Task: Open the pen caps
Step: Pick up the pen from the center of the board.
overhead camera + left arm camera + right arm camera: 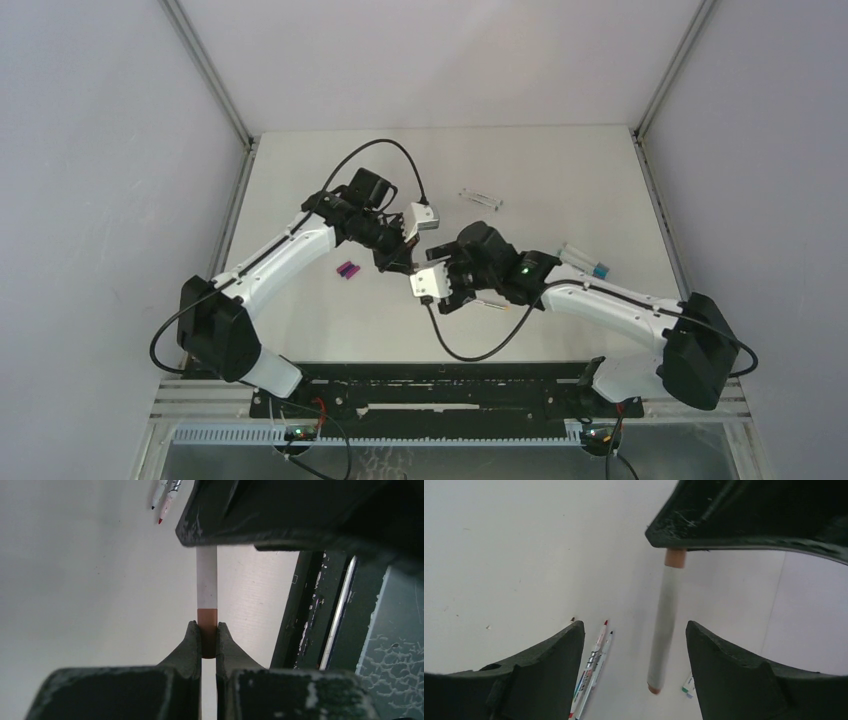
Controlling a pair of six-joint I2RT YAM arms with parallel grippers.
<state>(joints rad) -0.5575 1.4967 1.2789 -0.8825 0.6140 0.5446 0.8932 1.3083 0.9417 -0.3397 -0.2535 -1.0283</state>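
Orange-brown, the pen cap is pinched tight in the closed left end effector over the middle of the table. Its white pen reaches into the gap of the right end effector, whose fingers stand wide apart, clear of the barrel. At least three uncapped pens lie on the table; purple and magenta caps lie near the left arm.

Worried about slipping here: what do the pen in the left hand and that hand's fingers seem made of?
The pen: probably smooth plastic; even, low-sheen white barrel, brownish end. The fingers of the left hand: dull dark hard plastic or rubber, mottled worn-looking surface; the look leaves it open.
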